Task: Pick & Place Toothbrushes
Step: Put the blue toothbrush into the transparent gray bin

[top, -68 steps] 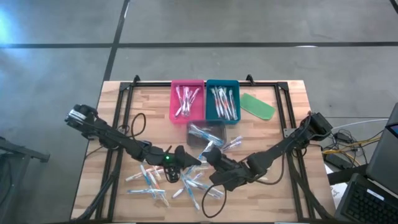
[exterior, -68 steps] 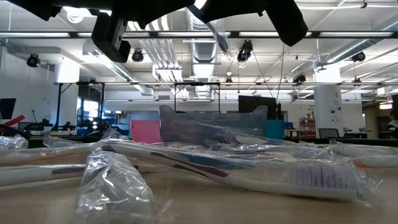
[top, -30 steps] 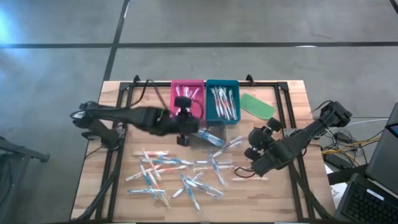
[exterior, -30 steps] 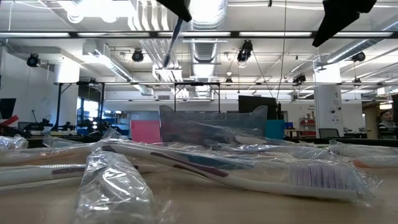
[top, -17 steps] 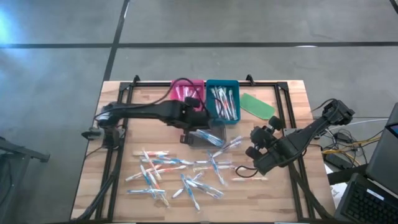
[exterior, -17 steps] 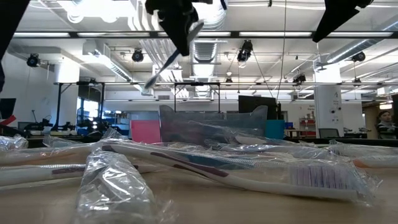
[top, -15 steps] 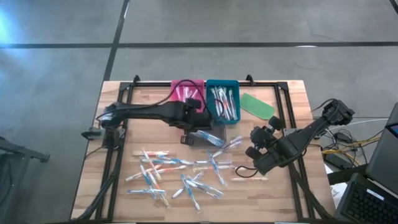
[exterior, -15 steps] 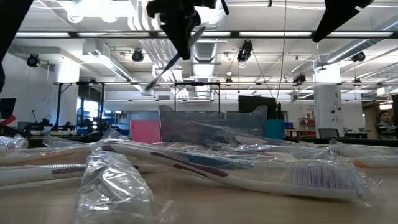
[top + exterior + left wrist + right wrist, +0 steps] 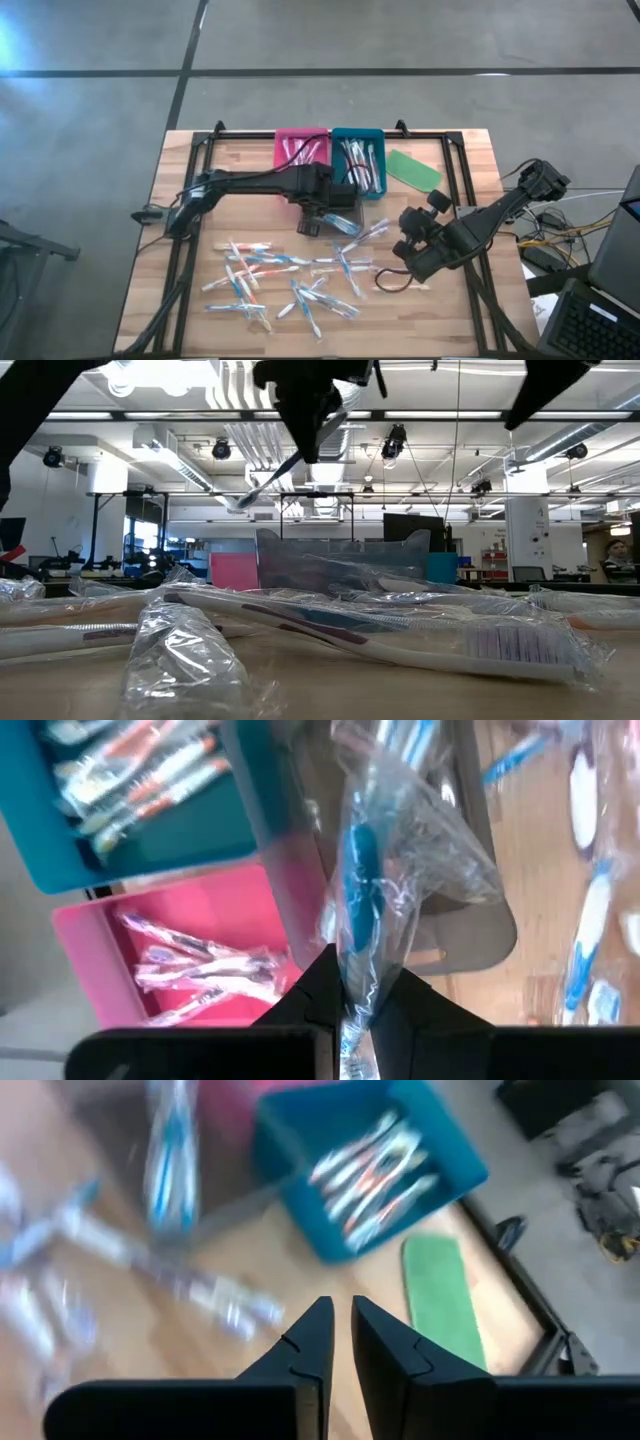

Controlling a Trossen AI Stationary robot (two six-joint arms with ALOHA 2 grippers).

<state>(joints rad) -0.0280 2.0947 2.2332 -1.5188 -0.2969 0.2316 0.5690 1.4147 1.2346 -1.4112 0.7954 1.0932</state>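
Our left hand (image 9: 358, 982) is clamped on a wrapped blue toothbrush (image 9: 362, 870), holding it above the grey tray (image 9: 345, 218), just in front of the pink tray (image 9: 285, 155) and teal tray (image 9: 372, 140). Our right hand (image 9: 340, 1325) hangs over the bench (image 9: 470, 180) to the right, fingers nearly together, holding nothing. More toothbrushes (image 9: 290, 280) lie scattered on the near bench and in the trays.
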